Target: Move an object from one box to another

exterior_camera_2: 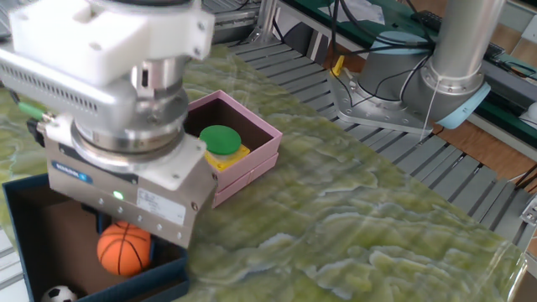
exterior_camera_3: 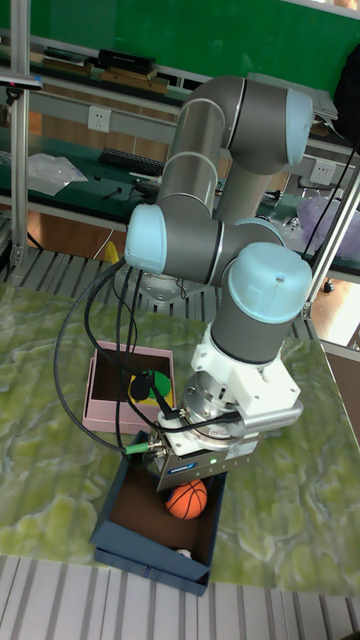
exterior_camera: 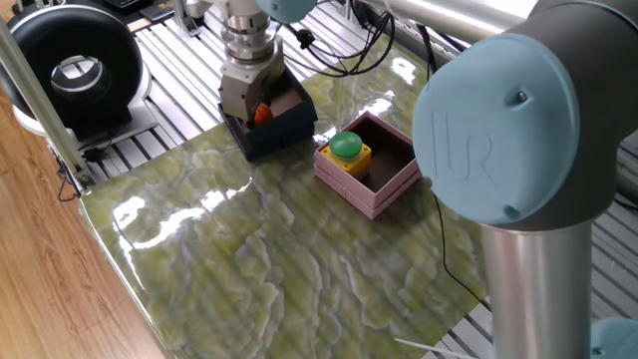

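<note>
Tall fixed view: gripper (exterior_camera_3: 188,488) hangs over the navy box (exterior_camera_3: 128,548), a small orange basketball (exterior_camera_3: 186,499) directly beneath it; whether its fingers grip the ball, I cannot tell.

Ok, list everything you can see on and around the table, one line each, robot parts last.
Navy box: one, dark blue, table edge beneath the tool.
Basketball: one, orange, at the navy box, right under the tool.
Football: one, black and white, in the navy box.
Pink box: one, pale pink, beside the navy box.
Push button: one, green on yellow, in the pink box.
Table: one, green marbled.
Ring light: one, black, off the table.
Arm: one, grey and light blue.
Tool: one, silver, over the basketball; fingers hidden.
</note>
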Available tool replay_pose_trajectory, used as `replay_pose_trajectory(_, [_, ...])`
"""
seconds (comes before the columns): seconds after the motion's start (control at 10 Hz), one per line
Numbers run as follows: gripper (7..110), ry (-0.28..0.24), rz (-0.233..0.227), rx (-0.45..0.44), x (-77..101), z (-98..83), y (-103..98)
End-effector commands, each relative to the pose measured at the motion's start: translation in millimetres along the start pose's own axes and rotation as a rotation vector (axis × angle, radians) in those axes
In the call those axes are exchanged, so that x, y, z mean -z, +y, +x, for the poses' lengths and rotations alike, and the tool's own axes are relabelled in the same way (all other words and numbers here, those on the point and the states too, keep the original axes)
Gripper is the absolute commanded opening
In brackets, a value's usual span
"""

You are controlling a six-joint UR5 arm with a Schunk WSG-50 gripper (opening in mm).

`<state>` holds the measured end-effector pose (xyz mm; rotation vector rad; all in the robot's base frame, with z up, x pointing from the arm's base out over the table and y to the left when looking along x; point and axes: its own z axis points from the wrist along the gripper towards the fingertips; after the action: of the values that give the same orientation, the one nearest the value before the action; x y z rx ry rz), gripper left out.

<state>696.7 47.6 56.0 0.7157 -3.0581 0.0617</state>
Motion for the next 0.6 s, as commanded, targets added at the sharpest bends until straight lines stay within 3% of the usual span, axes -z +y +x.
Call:
replay_pose_trajectory(0.0, [7,-0.004,-0.013,0.014,22.8,3.5,-10])
replay_pose_trajectory(0.5, [7,0.014,-0.021,-0.003,82.1,25.6,-7])
